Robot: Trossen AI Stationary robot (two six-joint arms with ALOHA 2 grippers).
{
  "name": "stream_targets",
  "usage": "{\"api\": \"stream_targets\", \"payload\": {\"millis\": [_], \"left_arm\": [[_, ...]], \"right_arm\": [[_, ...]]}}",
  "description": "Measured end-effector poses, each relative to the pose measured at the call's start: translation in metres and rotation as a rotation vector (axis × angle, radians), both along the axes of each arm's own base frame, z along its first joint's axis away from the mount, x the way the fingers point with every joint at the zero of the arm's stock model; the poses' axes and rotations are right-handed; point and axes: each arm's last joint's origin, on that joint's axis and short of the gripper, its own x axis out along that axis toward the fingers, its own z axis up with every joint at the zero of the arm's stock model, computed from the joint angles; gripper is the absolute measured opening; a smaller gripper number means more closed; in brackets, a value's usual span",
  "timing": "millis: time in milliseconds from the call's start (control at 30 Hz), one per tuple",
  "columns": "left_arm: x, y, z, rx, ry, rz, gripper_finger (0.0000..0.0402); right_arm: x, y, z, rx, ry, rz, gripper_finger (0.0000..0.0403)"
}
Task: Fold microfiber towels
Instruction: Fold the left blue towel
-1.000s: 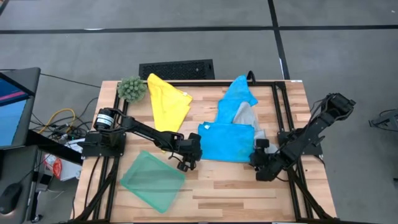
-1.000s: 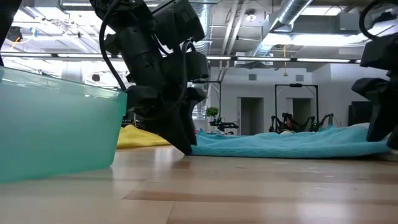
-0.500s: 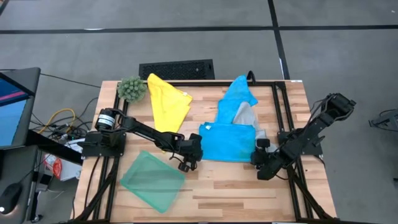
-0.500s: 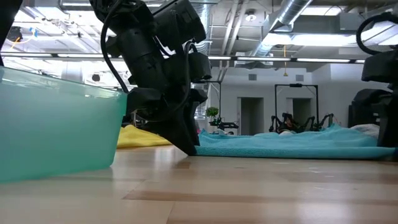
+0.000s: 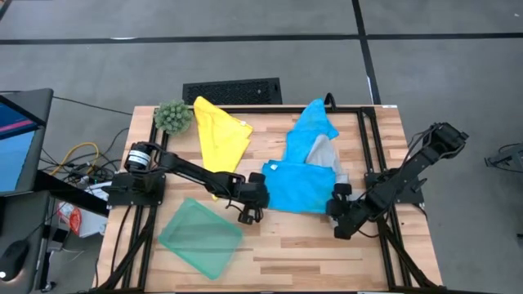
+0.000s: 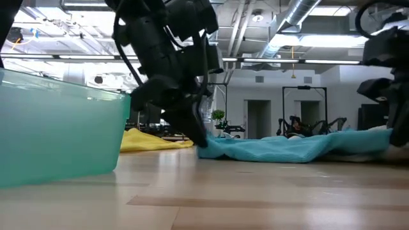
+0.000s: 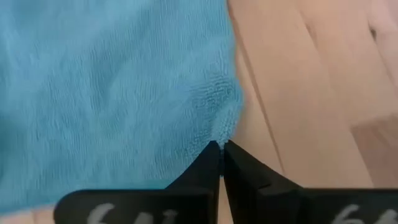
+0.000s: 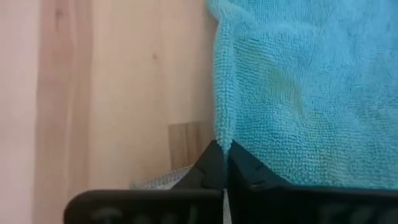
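A bright blue microfiber towel [image 5: 298,186] lies spread at the table's middle. My left gripper [image 5: 258,201] is shut on its near left corner and my right gripper [image 5: 335,207] is shut on its near right corner. In the low view both corners are raised a little, and the towel [image 6: 287,148] sags onto the wood between them. A second blue towel [image 5: 313,122] and a light grey one [image 5: 324,149] lie crumpled behind it. A yellow towel [image 5: 221,135] lies at the far left. A translucent teal green plastic bin sits near left. My left gripper pinches the blue towel's near left corner [image 7: 224,127] between its two fingertips, slanting down from the table's left. The corner is lifted just off the wood; the rest of the towel lies on the table. How many layers are held, I cannot tell. My right gripper pinches the towel's near right corner [image 8: 222,130] at the hemmed edge between its two fingertips, slanting down from the table's right. The corner is raised slightly and the cloth behind it rests on the table.
A fuzzy green plant ball [image 5: 172,116] sits at the far left corner. Bare wood [image 5: 310,253] stretches along the near edge in front of the blue towel. The black frame rails [image 5: 372,147] run along the table's sides.
Both grippers have shut on the blue towel's near corners and risen slightly. The two corners have come up off the wood, while the middle of the near edge stays down and sags between them.
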Motion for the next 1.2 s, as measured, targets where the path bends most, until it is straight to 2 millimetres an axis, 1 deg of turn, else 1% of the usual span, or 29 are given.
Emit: {"api": "stream_targets", "payload": {"millis": [167, 333, 533, 667, 767, 900, 1033, 1200], "left_arm": [[-0.009, -0.003, 0.016, -0.048, 0.029, 0.046, 0.0003], [-0.014, -0.013, 0.031, -0.055, -0.002, 0.029, 0.0002], [-0.021, -0.022, 0.033, -0.094, 0.03, 0.049, 0.0001], [-0.022, -0.022, 0.038, -0.121, 0.027, 0.037, 0.0001], [-0.021, -0.014, 0.049, -0.168, -0.028, 0.051, 0.0001], [-0.016, 0.004, 0.059, -0.202, -0.096, 0.122, 0.0001], [-0.012, 0.025, 0.062, -0.229, -0.133, 0.207, 0.0001], [-0.011, 0.043, 0.062, -0.228, -0.136, 0.255, 0.0]], "right_arm": [[0.001, 0.002, 0.004, 0.024, -0.001, -0.037, 0.0039], [-0.002, 0.01, 0.005, 0.086, -0.001, -0.045, 0.0046], [-0.001, 0.025, 0.017, 0.18, -0.026, -0.015, 0.0037], [0.004, 0.031, 0.029, 0.213, -0.048, -0.018, 0.0036], [0.005, 0.032, 0.035, 0.214, -0.048, -0.023, 0.004], [0.005, 0.027, 0.034, 0.199, -0.019, -0.067, 0.0047], [0.006, 0.021, 0.032, 0.186, 0.004, -0.114, 0.0045], [0.004, 0.013, 0.034, 0.167, 0.029, -0.159, 0.0044]]}}
